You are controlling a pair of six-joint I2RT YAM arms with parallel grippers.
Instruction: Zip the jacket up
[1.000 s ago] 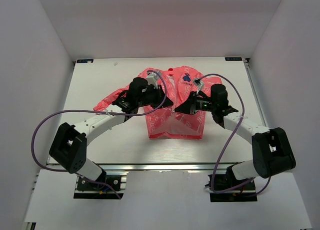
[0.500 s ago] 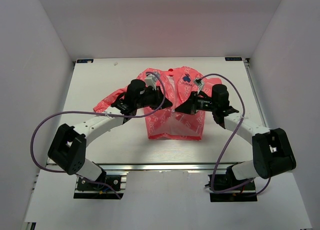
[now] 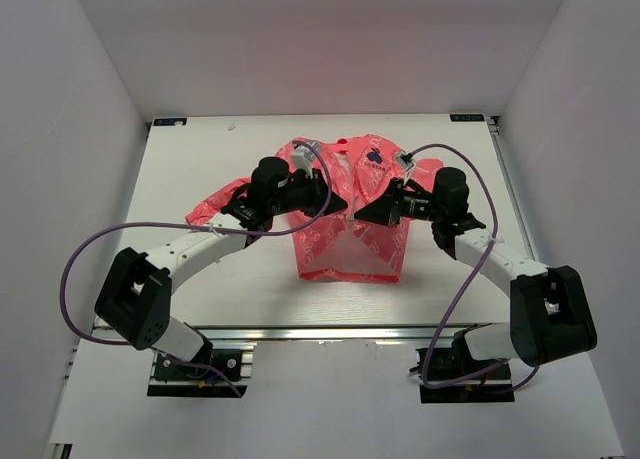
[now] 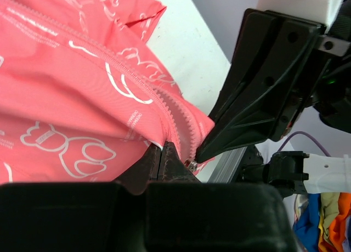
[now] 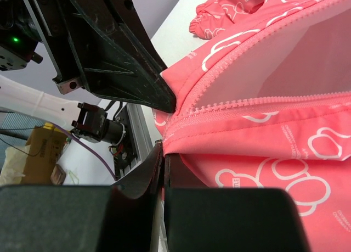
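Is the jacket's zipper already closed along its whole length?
No: in the right wrist view the jacket has its two zipper tooth rows spread apart, with the lining showing between them.

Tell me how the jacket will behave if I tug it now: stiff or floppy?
Probably floppy: the jacket is thin, creasing and bulging between the left gripper and right gripper. Likely light, so a tug may drag it across the table rather than tension it. The zipper teeth curve, so they may buckle unless held taut.
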